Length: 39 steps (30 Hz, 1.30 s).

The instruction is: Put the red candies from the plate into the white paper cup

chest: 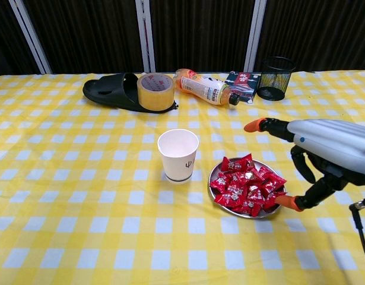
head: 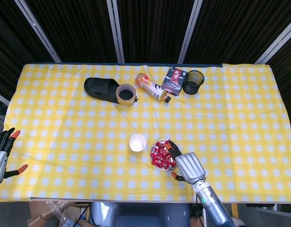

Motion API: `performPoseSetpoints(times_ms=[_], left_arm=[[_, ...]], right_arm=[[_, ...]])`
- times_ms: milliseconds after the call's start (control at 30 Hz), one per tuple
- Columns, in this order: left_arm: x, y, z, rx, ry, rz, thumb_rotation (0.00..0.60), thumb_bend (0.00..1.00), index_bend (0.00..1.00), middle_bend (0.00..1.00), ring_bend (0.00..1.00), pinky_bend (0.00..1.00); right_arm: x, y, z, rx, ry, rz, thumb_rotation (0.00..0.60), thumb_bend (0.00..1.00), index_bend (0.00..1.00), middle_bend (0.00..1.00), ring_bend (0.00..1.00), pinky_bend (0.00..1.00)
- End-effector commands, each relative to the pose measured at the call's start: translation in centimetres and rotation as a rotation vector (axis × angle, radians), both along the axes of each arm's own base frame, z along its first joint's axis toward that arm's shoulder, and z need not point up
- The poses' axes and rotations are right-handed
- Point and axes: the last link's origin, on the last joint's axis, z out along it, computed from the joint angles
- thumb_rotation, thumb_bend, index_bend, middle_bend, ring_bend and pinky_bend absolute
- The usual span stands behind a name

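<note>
A heap of red candies [head: 163, 153] [chest: 246, 184] fills a small metal plate [head: 156, 165] [chest: 213, 173] near the table's front middle. Just left of the plate stands the white paper cup [head: 137, 142] [chest: 178, 154], upright and with nothing showing inside. My right hand [head: 188, 165] [chest: 324, 154] hovers at the plate's right edge, fingers spread and holding nothing; its orange fingertips [chest: 287, 203] reach over the candies. My left hand [head: 0, 153] stays at the table's far left front corner, fingers apart, empty, seen only in the head view.
Along the back of the yellow checked table lie a black slipper [head: 99, 88], a tape roll [head: 126, 94], a bottle on its side [head: 152, 87], a dark box [head: 174, 79] and a black mesh pen holder [head: 193, 82].
</note>
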Motion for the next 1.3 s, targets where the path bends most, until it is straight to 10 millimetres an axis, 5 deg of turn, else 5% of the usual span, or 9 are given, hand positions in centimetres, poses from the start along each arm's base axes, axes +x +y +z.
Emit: performPoseSetpoints(times_ms=[33, 500, 1000, 1300], left_arm=[[0.0, 0.0, 0.0, 0.0, -0.003, 0.001, 0.6, 0.03, 0.0, 0.0, 0.0, 0.0], [-0.1, 0.1, 0.2, -0.002, -0.021, 0.013, 0.6, 0.03, 0.0, 0.0, 0.0, 0.0], [-0.2, 0.1, 0.2, -0.006, -0.032, 0.021, 0.6, 0.03, 0.0, 0.0, 0.0, 0.0], [-0.2, 0.2, 0.3, -0.006, -0.037, 0.022, 0.6, 0.03, 0.0, 0.0, 0.0, 0.0]], right_arm=[[0.5, -0.2, -1.4, 0.016, 0.007, 0.001, 0.6, 0.32, 0.0, 0.08, 0.69, 0.79], [1.1, -1.5, -3.8, 0.034, 0.031, -0.03, 0.6, 0.32, 0.11, 0.16, 0.69, 0.79], [1.4, -2.3, -5.4, 0.062, 0.081, -0.037, 0.6, 0.32, 0.12, 0.18, 0.69, 0.79], [1.2, -2.7, -6.1, 0.071, 0.109, -0.042, 0.6, 0.32, 0.24, 0.19, 0.69, 0.79]])
